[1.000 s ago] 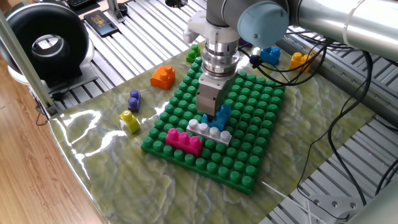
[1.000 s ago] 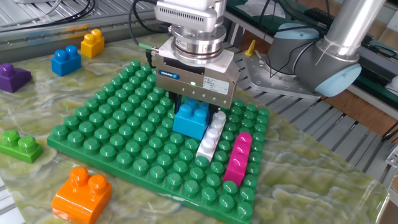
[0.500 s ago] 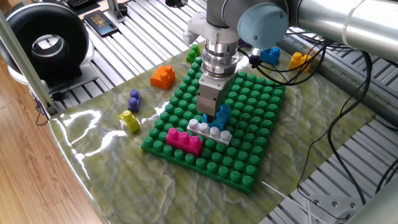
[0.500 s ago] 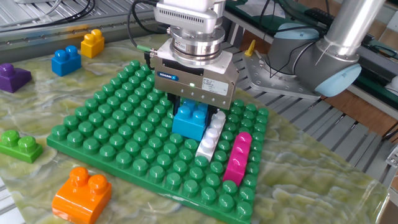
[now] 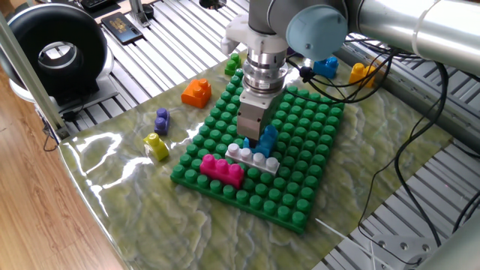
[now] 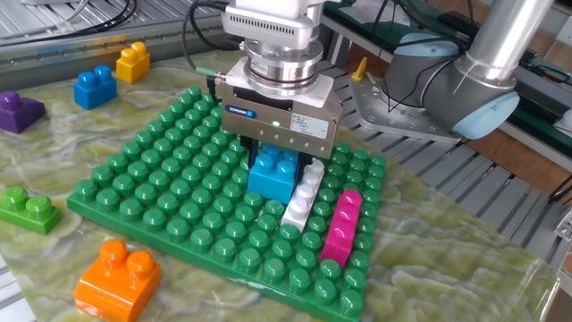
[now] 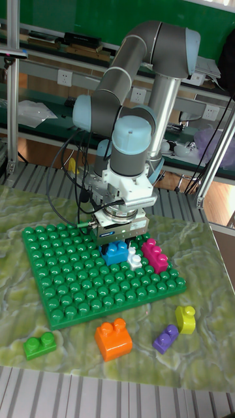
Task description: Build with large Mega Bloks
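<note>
On the green baseplate a light blue brick stands against a white-grey brick, and a magenta brick lies just beyond that. My gripper points straight down with its dark fingers on either side of the light blue brick, shut on it. The one fixed view shows the same row: light blue brick, white-grey brick, magenta brick. The tall fixed view has the gripper over the light blue brick; its dark fingers show below its body.
Loose bricks lie on the mat around the plate: orange, green, dark purple, blue and yellow. A small purple brick and a yellow one sit on the plate's other side. Cables trail behind the arm.
The gripper body has shifted by only a hair. The bricks on the plate hold their places.
</note>
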